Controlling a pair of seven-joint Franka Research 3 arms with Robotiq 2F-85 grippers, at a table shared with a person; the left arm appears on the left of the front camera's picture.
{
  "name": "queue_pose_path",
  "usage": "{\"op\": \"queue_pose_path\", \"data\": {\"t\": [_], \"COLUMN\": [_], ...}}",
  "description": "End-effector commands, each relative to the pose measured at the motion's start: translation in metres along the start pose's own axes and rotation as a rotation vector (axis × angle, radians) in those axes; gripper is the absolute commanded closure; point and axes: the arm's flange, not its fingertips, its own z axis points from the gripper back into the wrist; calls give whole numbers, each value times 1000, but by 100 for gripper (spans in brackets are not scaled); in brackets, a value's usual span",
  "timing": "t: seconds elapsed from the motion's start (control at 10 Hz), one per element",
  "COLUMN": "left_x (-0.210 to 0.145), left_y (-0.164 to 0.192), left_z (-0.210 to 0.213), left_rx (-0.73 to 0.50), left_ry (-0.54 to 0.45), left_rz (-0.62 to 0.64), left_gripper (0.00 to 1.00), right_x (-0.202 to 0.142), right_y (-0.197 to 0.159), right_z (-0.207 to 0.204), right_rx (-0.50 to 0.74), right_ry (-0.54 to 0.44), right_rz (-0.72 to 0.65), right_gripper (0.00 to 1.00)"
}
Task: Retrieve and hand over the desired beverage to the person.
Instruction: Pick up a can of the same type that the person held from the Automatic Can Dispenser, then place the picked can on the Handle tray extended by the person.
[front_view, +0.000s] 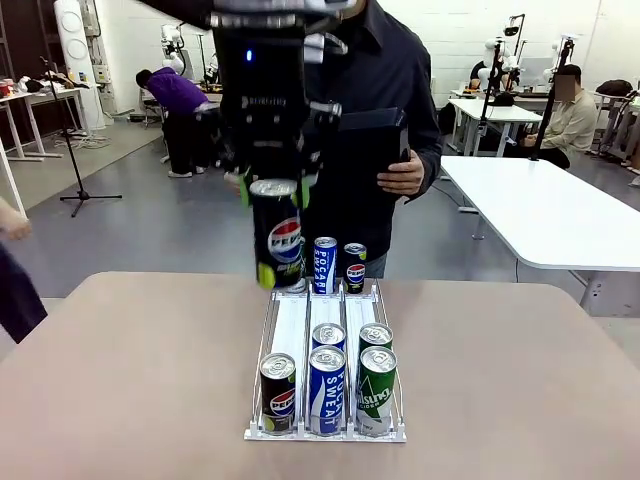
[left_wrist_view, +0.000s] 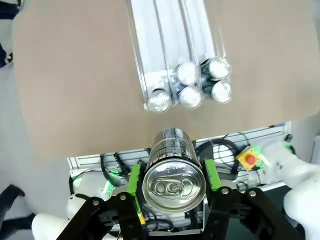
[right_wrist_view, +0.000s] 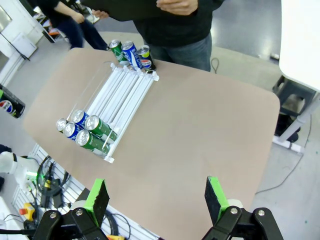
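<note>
My left gripper (front_view: 273, 195) is shut on a black Pepsi can (front_view: 277, 238), gripped near its top and hanging upright high up, short of the near end of the white can rack (front_view: 288, 330). In the left wrist view the can (left_wrist_view: 174, 175) sits between the green pads (left_wrist_view: 134, 178), its lid facing the camera, higher than the rack (left_wrist_view: 155, 40). The person (front_view: 400, 90) in a dark jacket stands just beyond the table, holding a black tray (front_view: 372, 145). My right gripper (right_wrist_view: 156, 200) hangs open above the table's near side, with nothing between its fingers.
The rack holds several cans at its near end (front_view: 326, 388) and others at the far end (front_view: 339, 265), in blue, green and black. A white table (front_view: 545, 215) stands at the back right. Bare tabletop (front_view: 130, 370) lies either side of the rack.
</note>
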Motion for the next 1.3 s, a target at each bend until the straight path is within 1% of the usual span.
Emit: {"op": "queue_pose_path", "data": {"t": [0.0, 0.1, 0.2, 1.2], "left_x": [14, 16, 9, 9], "left_y": [-10, -10, -3, -3], "left_z": [17, 16, 11, 11], "left_rx": [-29, -32, -25, -25], "left_ry": [-24, -22, -11, -11], "left_rz": [-8, -7, -2, -2], "left_gripper": [100, 100, 100, 100], "right_x": [0, 0, 0, 0], "right_y": [0, 0, 0, 0], "right_z": [-1, -1, -1, -1], "right_rx": [32, 32, 32, 32], "right_ry": [-9, -9, -9, -9], "right_rz": [9, 9, 9, 9], "right_gripper": [0, 0, 0, 0]}}
